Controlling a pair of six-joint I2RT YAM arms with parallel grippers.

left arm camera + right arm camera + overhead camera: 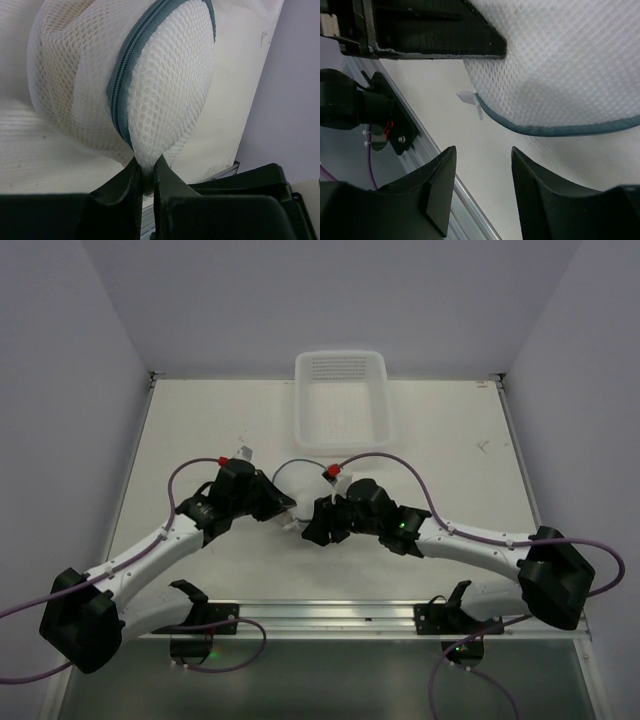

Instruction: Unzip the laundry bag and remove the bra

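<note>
Your left pincer [147,172] is pinched narrow on the bag [165,85]. Both fingers nip a fold of white mesh at its lower edge, right beside the grey zip [121,90]. From that pinch the zip runs up and over the dome. The mesh is see-through but too dense to tell what's inside.

Your right pincer [482,175] is about half open w/ nothing between the jaws, only bare bench under them. It sits just short of the bag, not touching. The zip rim curves along the bag's low edge ahead of it, and a small white pull tab [470,97] sticks out where the rim ends, close under the left pincer's finger. The tab is free; neither pincer has it.

From the top cam, the bag sits approx mid-bench [200,430], between the two pincers, which meet at its near side. The white basket [340,356] is at the far edge, centre, apart from the bag.
</note>
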